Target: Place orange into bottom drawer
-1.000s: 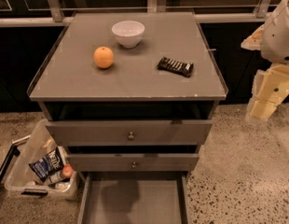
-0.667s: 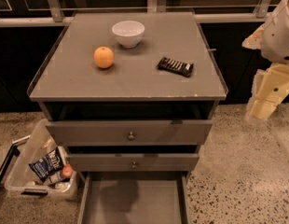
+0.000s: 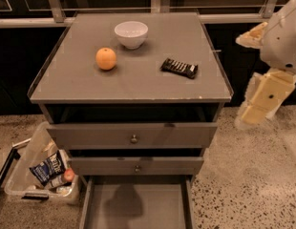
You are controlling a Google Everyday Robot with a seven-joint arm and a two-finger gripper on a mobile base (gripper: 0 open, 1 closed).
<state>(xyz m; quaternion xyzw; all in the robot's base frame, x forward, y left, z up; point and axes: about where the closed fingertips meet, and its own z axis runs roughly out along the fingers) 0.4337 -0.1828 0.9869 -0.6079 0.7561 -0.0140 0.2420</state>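
Observation:
The orange [image 3: 106,58] sits on the left half of the grey cabinet top [image 3: 153,85], in front of and a little left of the white bowl [image 3: 131,34]. The bottom drawer [image 3: 136,206] is pulled out at the foot of the cabinet, and its flat grey floor holds nothing. My gripper [image 3: 251,115] hangs in the air off the cabinet's right side, above the level of the top, far from the orange and holding nothing that I can see.
A dark candy bar [image 3: 179,67] lies on the right half of the top. Two upper drawers with round knobs [image 3: 134,139] stand slightly open. A clear plastic bin [image 3: 37,173] with snack packets stands on the speckled floor at the left.

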